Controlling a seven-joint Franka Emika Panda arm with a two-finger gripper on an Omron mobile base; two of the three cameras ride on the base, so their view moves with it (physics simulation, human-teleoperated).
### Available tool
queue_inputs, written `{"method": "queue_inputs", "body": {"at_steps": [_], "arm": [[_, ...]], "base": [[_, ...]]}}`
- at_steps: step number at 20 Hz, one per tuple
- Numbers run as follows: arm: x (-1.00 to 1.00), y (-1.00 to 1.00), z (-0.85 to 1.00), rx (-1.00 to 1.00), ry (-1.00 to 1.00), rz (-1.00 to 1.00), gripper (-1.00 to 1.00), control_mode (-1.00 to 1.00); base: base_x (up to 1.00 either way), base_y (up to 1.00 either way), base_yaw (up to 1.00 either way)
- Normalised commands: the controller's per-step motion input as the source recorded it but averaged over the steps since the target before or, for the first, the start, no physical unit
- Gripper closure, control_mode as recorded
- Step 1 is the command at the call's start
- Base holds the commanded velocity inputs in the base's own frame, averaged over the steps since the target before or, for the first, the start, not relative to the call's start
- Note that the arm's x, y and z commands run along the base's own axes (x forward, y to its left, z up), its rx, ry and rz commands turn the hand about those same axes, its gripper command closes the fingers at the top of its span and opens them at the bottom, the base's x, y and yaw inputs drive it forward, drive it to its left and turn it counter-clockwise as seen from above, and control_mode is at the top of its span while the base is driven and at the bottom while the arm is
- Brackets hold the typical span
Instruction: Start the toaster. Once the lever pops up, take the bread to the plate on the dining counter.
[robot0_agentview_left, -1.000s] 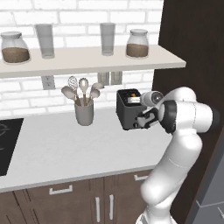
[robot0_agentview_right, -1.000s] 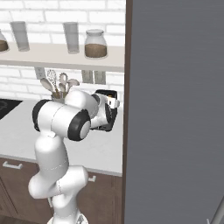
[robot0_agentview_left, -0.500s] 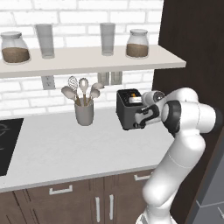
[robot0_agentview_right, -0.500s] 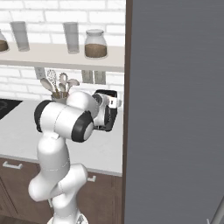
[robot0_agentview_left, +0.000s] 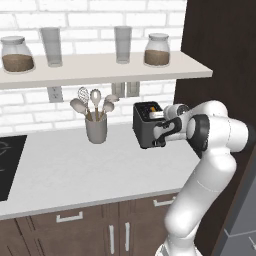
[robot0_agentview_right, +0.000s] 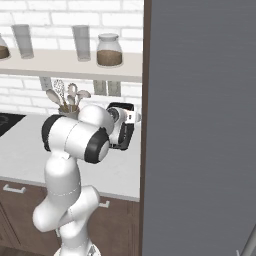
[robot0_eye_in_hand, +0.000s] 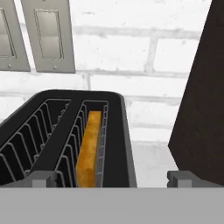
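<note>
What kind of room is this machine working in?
It looks like a home kitchen. A black toaster with a slice of bread in one slot stands on a pale worktop, beside a grey crock of utensils, and jars sit on a shelf along a white brick wall.

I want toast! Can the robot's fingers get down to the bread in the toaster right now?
Probably not. The bread stands in the toaster slot with its top edge bare, but the open fingers are at the toaster's front, not above the bread.
</note>
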Motion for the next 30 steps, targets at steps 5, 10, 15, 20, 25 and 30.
{"method": "queue_inputs", "body": {"at_steps": [5, 10, 15, 20, 25, 30], "arm": [[0.0, 0.09, 0.0, -0.03, 0.0, 0.0, -1.0, -1.0], [0.0, 0.12, 0.01, 0.0, 0.0, 0.0, -1.0, -1.0], [0.0, 0.08, 0.08, 0.0, 0.0, 0.0, -1.0, -1.0], [0.0, 0.05, 0.06, 0.0, 0.0, 0.0, -1.0, -1.0], [0.0, 0.23, 0.0, 0.0, 0.0, -0.01, -1.0, -1.0], [0.0, 0.3, 0.0, 0.0, 0.0, -0.03, -1.0, -1.0]], "base": [[0.0, 0.0, 0.0], [0.0, 0.0, 0.0], [0.0, 0.0, 0.0], [0.0, 0.0, 0.0], [0.0, 0.0, 0.0], [0.0, 0.0, 0.0]]}}
